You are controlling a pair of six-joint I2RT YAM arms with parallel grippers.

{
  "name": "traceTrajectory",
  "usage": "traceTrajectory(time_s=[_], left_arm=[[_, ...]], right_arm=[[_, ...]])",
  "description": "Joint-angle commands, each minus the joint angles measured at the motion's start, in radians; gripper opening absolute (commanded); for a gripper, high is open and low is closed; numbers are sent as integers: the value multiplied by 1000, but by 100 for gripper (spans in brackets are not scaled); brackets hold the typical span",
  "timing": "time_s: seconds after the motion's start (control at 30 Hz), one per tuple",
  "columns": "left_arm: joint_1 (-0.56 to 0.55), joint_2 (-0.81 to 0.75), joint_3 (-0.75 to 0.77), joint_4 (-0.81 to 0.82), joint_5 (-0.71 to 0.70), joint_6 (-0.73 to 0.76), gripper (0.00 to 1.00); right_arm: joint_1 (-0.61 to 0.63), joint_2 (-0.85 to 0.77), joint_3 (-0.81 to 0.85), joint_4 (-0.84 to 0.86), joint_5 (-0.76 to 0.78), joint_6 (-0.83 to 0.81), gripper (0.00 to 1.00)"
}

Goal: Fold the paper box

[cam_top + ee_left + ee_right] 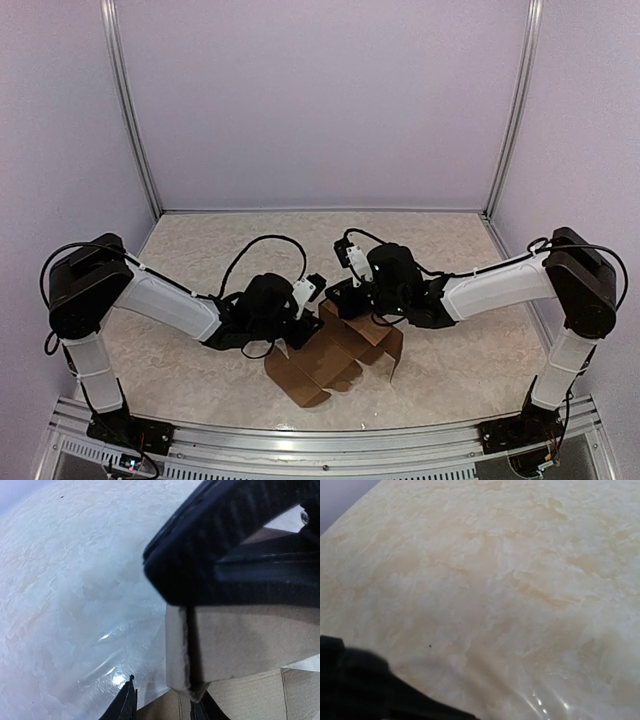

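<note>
The paper box (pixel 322 368) is brown cardboard, dull, with a rough cut edge. The table (pixel 470 250) looks like pale stone, smooth and shiny where light hits it. The left arm (pixel 165 300) and right arm (pixel 500 285) have smooth white and black plastic shells. The rail (pixel 300 440) is silvery metal.
</note>
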Motion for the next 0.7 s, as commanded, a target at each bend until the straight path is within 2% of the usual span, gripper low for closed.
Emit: traceTrajectory(time_s=[0.0, 0.67], left_arm=[[13, -1, -24, 102, 5, -34, 36], [38, 159, 68, 314, 86, -171, 35]], right_arm=[[-6, 12, -30, -20, -1, 11, 0], [-7, -12, -53, 17, -22, 63, 0]])
